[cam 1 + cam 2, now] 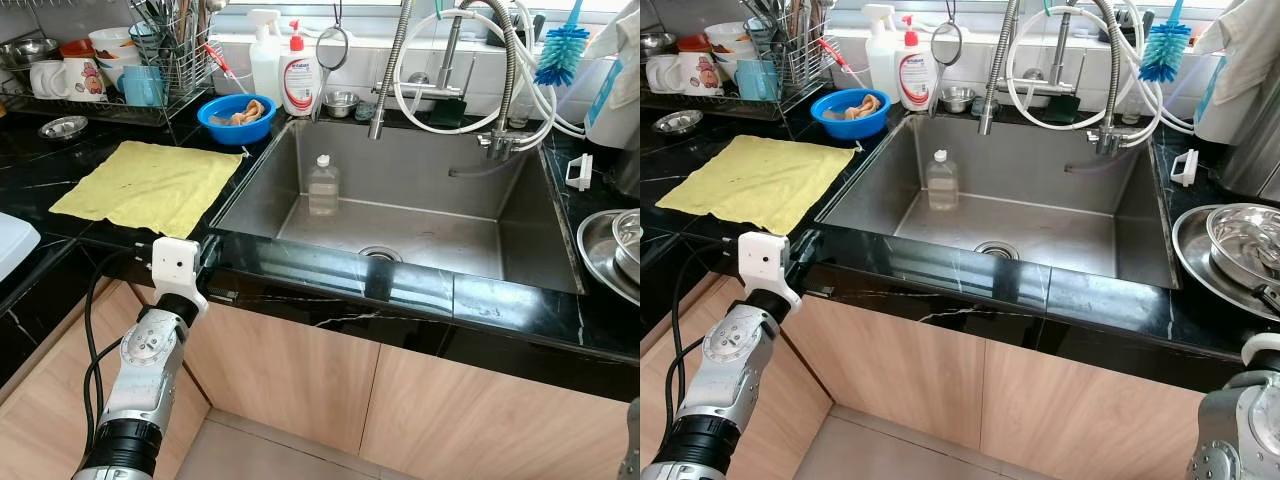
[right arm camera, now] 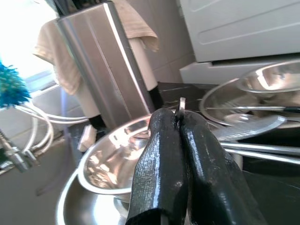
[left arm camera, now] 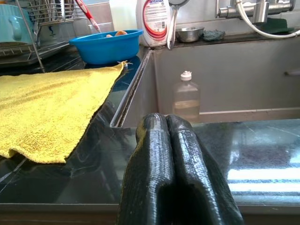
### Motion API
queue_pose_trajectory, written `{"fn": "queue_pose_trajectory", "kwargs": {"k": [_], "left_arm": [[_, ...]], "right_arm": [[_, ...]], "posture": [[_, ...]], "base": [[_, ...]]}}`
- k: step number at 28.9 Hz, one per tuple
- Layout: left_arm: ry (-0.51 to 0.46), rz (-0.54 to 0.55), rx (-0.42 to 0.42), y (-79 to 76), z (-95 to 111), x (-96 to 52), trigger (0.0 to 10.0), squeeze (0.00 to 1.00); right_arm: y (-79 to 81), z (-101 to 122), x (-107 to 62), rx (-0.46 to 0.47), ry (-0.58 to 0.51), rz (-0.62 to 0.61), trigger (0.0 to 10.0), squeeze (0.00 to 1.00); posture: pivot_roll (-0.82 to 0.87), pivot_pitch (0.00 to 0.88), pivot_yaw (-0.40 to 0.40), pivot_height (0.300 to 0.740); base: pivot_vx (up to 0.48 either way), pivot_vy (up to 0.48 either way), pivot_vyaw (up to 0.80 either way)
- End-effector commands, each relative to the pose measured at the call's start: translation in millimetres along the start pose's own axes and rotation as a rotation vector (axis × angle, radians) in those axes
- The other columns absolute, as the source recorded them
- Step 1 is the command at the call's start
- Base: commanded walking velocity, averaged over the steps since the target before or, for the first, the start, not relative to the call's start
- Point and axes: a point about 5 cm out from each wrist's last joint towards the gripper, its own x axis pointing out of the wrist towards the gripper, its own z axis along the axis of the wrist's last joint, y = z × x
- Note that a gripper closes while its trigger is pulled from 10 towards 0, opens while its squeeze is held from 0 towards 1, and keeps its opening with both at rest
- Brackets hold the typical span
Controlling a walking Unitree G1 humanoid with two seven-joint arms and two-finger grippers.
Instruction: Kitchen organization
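Observation:
A clear plastic bottle (image 1: pixel 323 186) with a white cap stands upright in the steel sink (image 1: pixel 440 240), near its left wall. A yellow cloth (image 1: pixel 150 185) lies spread on the black counter to the left of the sink. My left gripper (image 3: pixel 166 123) is shut and empty, low at the counter's front edge between the cloth and the sink; its white wrist block (image 1: pixel 178 265) sits just below the edge. My right gripper (image 2: pixel 180 117) is shut, held close to a stack of steel bowls (image 1: pixel 1240 245) on the right counter. A thin metal piece (image 2: pixel 181 104) pokes up at its tips.
A blue bowl (image 1: pixel 236 117), a soap bottle (image 1: pixel 298 75) and a spray bottle (image 1: pixel 265 55) stand behind the cloth. A dish rack (image 1: pixel 110 70) with cups is at the far left. Faucet hoses (image 1: pixel 500 90) and a blue brush (image 1: pixel 560 50) hang over the sink. Wooden cabinet fronts (image 1: pixel 300 380) are below.

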Motion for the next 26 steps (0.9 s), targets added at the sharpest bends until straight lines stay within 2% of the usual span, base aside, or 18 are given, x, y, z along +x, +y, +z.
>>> {"fn": "queue_pose_trajectory", "kwargs": {"k": [1, 8, 17, 21, 23, 26], "left_arm": [[0.000, -0.001, 0.030, 0.7, 3.0, 2.7, 10.0, 0.00], [-0.002, 0.004, 0.030, 1.7, 3.5, 3.2, 10.0, 0.00], [-0.001, 0.004, 0.025, 0.3, 2.4, 3.1, 10.0, 0.00], [0.002, -0.006, 0.025, -1.5, 1.4, 3.1, 10.0, 0.00], [0.001, -0.008, 0.025, -1.9, 1.6, 3.2, 10.0, 0.00], [0.002, -0.013, 0.025, -2.2, 1.0, 3.0, 10.0, 0.00]], "right_arm": [[5.1, 3.9, -0.5, 0.006, -0.007, 0.025, 10.0, 0.00], [27.1, 10.9, -4.6, 0.012, -0.024, 0.122, 10.0, 0.00], [29.3, 3.7, -3.3, 0.000, 0.031, 0.136, 10.0, 0.00], [17.4, -10.3, -2.2, -0.019, 0.118, 0.059, 10.0, 0.00], [14.5, -15.1, -3.6, -0.010, 0.150, 0.045, 10.0, 0.00], [8.4, -23.9, -5.5, -0.047, 0.194, 0.026, 10.0, 0.00]], "posture": [[-0.06, 0.000, 0.039, 0.740], [-0.06, 0.000, 0.038, 0.740], [-0.06, 0.000, 0.034, 0.740], [-0.06, 0.000, 0.035, 0.740], [-0.06, 0.000, 0.036, 0.740], [-0.06, 0.000, 0.038, 0.740]], "base": [[0.000, 0.000, 0.00], [0.000, 0.000, 0.00], [0.000, 0.000, 0.00], [0.000, 0.000, 0.00], [0.000, 0.000, 0.00], [0.000, 0.000, 0.00]]}}
